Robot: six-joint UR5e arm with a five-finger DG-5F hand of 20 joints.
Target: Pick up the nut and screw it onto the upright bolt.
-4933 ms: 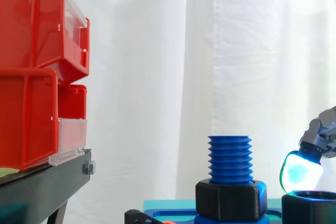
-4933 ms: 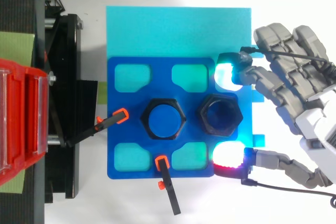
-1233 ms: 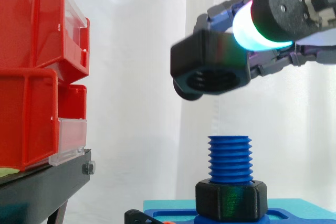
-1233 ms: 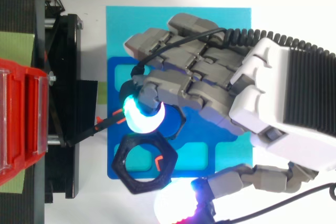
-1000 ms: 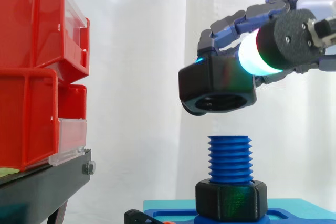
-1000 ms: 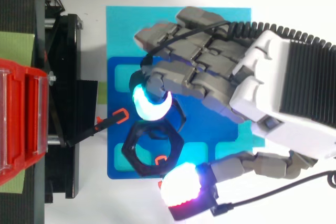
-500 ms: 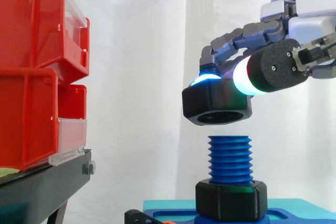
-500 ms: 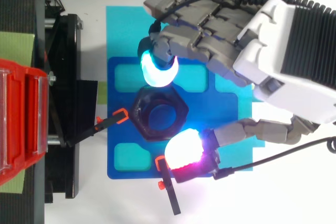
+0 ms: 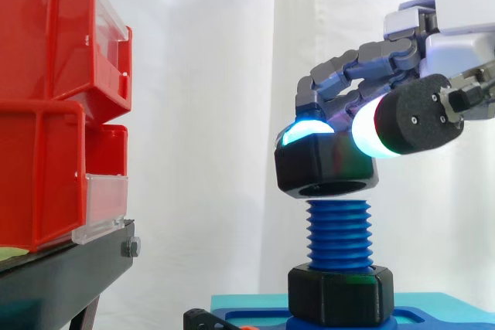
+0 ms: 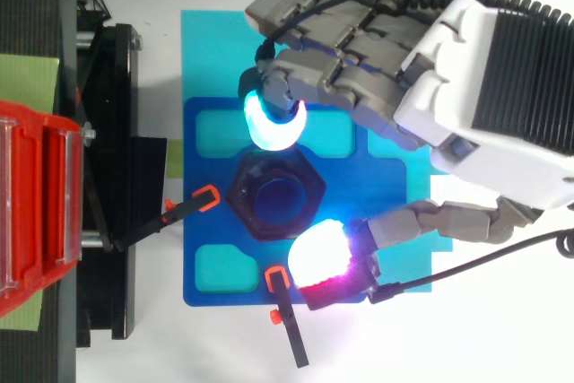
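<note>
A black hex nut [image 9: 326, 169] is held just above the top of the upright blue bolt [image 9: 338, 235], roughly level. My hand [image 9: 433, 44] comes in from the right and pinches the nut between a cyan-glowing fingertip [image 10: 273, 123] on its far side and the thumb's white-red pad [image 10: 321, 259] on its near side. From above, the nut [image 10: 275, 195] lines up over the bolt's centre. A second black nut [image 9: 339, 293] is seated low on the bolt, against the blue base plate [image 10: 208, 248].
Stacked red bins [image 9: 54, 106] stand on a black stand [image 9: 62, 276] to the left. The base plate lies on a cyan sheet [image 10: 233, 42]. Two black clamps with orange tips [image 10: 205, 197] [image 10: 279, 282] hold its left and near edges.
The hand has lifted the nut from its place on the plate, carried it left over the bolt and lowered it to just above the bolt's top.
</note>
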